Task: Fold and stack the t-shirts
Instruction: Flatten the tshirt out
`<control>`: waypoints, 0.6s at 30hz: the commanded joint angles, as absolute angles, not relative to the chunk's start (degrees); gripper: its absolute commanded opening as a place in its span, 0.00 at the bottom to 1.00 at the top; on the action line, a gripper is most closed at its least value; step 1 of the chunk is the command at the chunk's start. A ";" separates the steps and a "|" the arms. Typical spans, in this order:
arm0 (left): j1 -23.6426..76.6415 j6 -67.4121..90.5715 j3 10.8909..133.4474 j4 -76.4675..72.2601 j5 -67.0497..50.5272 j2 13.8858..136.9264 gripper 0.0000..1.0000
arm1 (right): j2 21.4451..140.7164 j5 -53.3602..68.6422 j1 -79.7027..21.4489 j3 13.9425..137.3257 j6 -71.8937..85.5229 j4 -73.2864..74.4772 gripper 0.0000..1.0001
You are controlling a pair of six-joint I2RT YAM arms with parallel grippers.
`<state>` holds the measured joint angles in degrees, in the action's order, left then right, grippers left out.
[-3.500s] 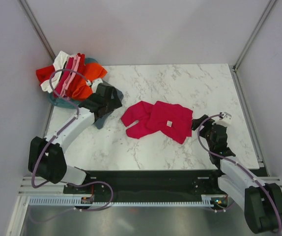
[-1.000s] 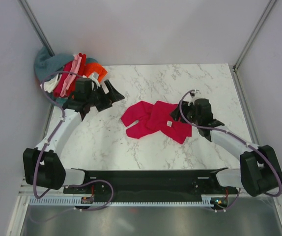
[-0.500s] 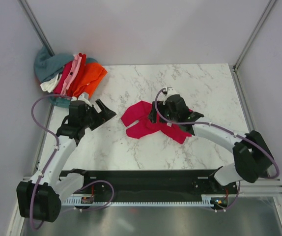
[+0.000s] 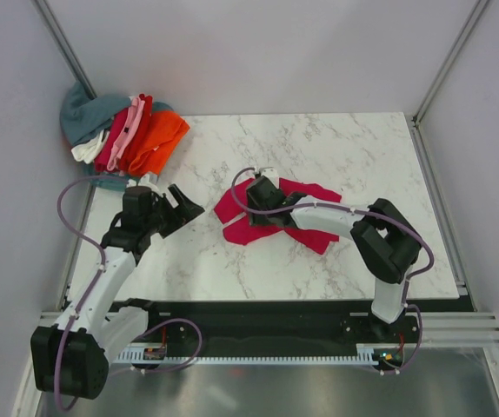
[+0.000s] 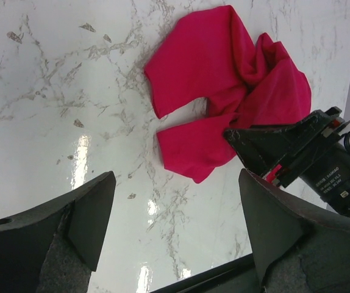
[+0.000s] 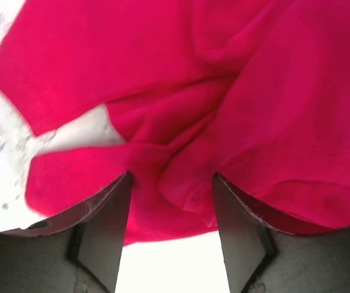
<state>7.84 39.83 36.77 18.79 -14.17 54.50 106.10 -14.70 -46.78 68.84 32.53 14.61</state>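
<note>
The crimson t-shirt [image 4: 230,211] lies crumpled at the middle of the worktop [image 4: 336,148]. The right gripper [image 4: 253,211] is down on its left half, fingers [image 6: 102,226] part open with a ridge of cloth bunched between them. The left gripper [image 4: 186,202] hovers over bare marble just left of the shirt, fingers [image 5: 89,207] spread wide, holding nothing. The other t-shirts [image 4: 128,135] sit heaped at the far-left corner.

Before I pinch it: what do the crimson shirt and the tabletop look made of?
Crimson shirt: soft matte cloth, probably cotton knit; it bunches into loose folds, with a stitched hem. Tabletop: white with grey veining, marble or marble-look laminate, cannot tell which; glossy, it mirrors lights in the left wrist view.
</note>
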 commanded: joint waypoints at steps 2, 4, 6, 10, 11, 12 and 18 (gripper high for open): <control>7.82 40.25 35.77 16.17 -15.56 52.74 0.89 | 107.40 -23.28 -46.32 71.54 36.21 18.11 0.63; 7.74 40.43 35.60 16.00 -15.56 52.82 0.89 | 106.61 -24.78 -46.32 70.84 36.82 18.02 0.58; 7.82 40.86 35.42 15.39 -15.64 53.43 0.89 | 106.09 -26.36 -46.32 70.49 37.00 18.02 0.46; 7.82 43.76 35.07 11.17 -18.80 56.68 0.88 | 106.61 -26.37 -46.41 71.28 36.12 18.11 0.33; 7.82 44.47 35.16 10.21 -19.77 57.56 0.87 | 106.61 -26.28 -46.41 71.63 35.95 18.37 0.33; 8.00 45.52 35.16 9.24 -21.08 59.57 0.86 | 106.18 -26.11 -46.41 71.63 36.03 18.28 0.36; 8.44 46.41 36.56 5.19 -21.36 65.99 0.85 | 104.50 -26.81 -46.41 71.37 35.51 18.28 0.47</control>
